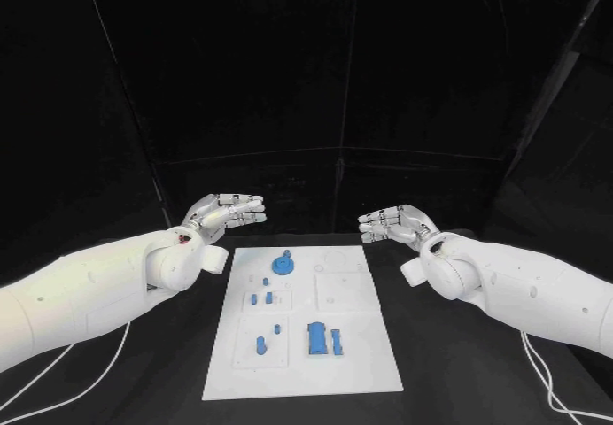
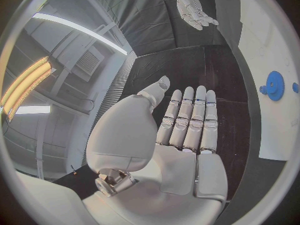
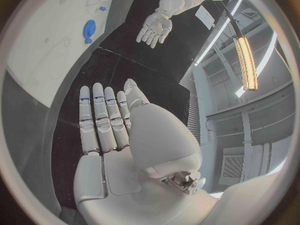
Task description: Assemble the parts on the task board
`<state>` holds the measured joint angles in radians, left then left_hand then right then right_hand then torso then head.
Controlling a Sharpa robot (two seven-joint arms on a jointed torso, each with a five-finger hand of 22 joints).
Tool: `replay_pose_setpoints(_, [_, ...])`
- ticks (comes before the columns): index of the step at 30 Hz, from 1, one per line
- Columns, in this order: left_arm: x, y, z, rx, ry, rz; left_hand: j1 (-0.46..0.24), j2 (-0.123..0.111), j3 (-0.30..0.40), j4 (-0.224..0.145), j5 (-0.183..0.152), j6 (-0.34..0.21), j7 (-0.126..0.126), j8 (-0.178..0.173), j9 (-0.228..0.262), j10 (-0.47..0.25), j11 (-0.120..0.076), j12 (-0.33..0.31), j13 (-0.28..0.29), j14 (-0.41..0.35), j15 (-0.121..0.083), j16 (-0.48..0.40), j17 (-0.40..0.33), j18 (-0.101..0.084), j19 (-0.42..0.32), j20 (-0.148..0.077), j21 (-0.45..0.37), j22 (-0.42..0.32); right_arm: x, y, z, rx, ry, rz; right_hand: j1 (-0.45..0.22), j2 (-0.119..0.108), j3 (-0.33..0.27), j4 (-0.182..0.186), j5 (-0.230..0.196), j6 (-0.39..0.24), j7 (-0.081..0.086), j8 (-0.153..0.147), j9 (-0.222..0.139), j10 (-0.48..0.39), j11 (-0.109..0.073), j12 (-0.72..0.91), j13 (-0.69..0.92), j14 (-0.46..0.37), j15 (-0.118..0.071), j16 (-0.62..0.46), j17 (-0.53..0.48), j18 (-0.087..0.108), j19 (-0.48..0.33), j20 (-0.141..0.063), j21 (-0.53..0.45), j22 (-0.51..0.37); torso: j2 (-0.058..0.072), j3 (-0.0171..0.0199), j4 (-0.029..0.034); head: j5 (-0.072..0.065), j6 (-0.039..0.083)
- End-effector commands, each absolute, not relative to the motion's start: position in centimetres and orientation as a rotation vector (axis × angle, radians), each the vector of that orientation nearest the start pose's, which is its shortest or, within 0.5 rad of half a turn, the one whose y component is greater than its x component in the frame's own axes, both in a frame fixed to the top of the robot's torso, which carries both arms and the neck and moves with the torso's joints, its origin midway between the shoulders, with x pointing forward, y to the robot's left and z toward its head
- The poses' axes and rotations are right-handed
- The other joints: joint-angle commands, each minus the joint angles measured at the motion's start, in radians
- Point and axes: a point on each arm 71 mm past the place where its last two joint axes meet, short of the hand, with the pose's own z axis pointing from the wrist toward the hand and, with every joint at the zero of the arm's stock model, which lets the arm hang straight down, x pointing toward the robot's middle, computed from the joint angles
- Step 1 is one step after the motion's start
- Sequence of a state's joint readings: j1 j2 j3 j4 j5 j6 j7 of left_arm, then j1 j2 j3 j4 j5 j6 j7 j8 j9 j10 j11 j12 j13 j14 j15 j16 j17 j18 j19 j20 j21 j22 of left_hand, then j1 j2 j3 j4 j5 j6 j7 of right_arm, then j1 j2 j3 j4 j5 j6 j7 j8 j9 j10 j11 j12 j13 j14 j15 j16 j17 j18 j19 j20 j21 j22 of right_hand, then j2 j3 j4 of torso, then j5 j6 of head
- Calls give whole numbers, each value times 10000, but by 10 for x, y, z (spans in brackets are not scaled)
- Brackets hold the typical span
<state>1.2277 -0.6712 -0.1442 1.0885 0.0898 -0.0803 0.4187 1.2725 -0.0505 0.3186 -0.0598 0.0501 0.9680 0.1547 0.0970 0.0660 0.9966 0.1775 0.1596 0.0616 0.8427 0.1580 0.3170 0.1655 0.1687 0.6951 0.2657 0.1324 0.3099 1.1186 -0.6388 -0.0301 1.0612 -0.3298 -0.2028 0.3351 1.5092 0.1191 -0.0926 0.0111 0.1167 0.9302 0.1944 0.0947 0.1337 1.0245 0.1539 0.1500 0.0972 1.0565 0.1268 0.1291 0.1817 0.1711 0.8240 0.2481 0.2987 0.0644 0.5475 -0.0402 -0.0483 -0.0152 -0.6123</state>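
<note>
The white task board lies in the middle of the black table. On it are a blue gear at the far end, small blue pegs in the middle, and a larger blue block with smaller blue pieces near the front. My left hand hovers beyond the board's far left corner, fingers stretched out flat and holding nothing. My right hand hovers beyond the far right corner, likewise flat and empty. The gear also appears in both wrist views.
Black table surface surrounds the board on all sides. White cables trail from both arms near the front edge. Dark curtains close off the back.
</note>
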Motion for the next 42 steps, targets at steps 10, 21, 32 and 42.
replay_pose_setpoints(10, [551, 242, -227, -12101, 13573, -14640, -4835, 505, -1357, 598, -501, -3719, -665, -970, -660, -3941, -649, -1596, -616, -3190, -589, -1716, -897, -505, -3194, -872, -1324, -1642, 550, -220, -244, 9097, 15351, 13395, -6035, -450, 926, -111, -358, -3418, -707, -947, -1337, -3814, -521, -1500, -972, -3933, -403, -1291, -1817, -513, -3049, -852, -1542, -644, -96, 112, 96, 89, 174])
replay_pose_setpoints(21, [519, 220, -234, -12223, 13131, -13678, -7706, 505, -2026, 598, -501, -5888, -1547, -970, -660, -6132, -1059, -1596, -616, -5093, -1580, -2250, -1655, -877, -4561, -1523, -1324, -2169, 519, -207, -238, 10306, 13782, 13263, -9331, -1191, 926, -111, -1167, -5565, -1155, -947, -1337, -6153, -1539, -1500, -972, -6353, -1268, -1291, -1817, -892, -4944, -1444, -2072, -644, -33, 402, 483, 152, 123])
replay_pose_setpoints(32, [472, 196, -227, -12130, 12358, -12508, -9602, 505, -2455, 598, -501, -7323, -1547, -970, -660, -7578, -1775, -1596, -616, -6354, -1580, -3170, -1655, -1687, -5457, -2657, -1324, -3099, 471, -194, -226, 11844, 12351, 12483, -11481, -1191, 926, -111, -1167, -6962, -1944, -947, -1337, -7688, -1539, -1500, -972, -7924, -1268, -1291, -1817, -1711, -6165, -2481, -2987, -644, -33, 402, 483, 152, 123])
replay_pose_setpoints(42, [462, 192, -224, -12089, 12178, -12289, -10594, 505, -3186, 598, -501, -8066, -1547, -970, -660, -8338, -1775, -1596, -616, -7013, -1580, -3170, -1655, -1687, -5959, -2657, -1324, -3099, 462, -192, -224, 12089, 12178, 12289, -12616, -1191, 926, -111, -1167, -7696, -1944, -947, -1337, -8487, -1539, -1500, -972, -8758, -1268, -1291, -1817, -1711, -6803, -2481, -2987, -644, -33, 402, 483, 152, 123])
